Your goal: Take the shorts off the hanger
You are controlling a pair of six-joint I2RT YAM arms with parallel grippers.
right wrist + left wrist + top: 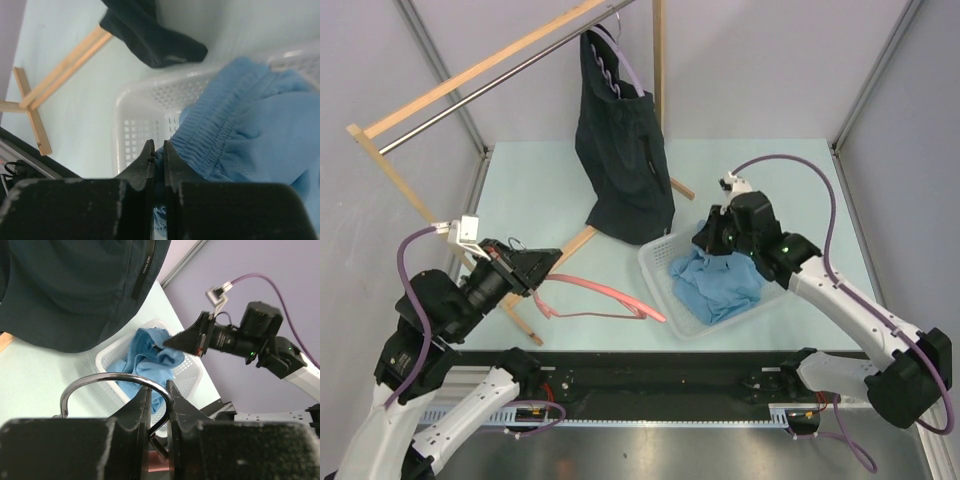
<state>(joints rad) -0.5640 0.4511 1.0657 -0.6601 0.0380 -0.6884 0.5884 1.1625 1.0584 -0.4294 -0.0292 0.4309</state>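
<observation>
figure: the counter (540, 190) as seen from behind the two arms. the dark navy shorts (625, 160) hung from a purple hanger (623, 72) on the metal rail (460, 100) of a wooden rack, their hem reaching down to the counter just behind the white basket (658, 282). the light blue shorts (718, 285) lay bunched inside that basket. right jaws: almost fully closed, pinching a fold of the blue cloth beside its elastic waistband (210, 132) (the wrist view showed cloth caught between the tips). left jaws: only narrowly parted, clamped on the wire hook (115, 375) of a pink hanger (605, 298), whose bar stretched over the counter toward the basket's near corner.
</observation>
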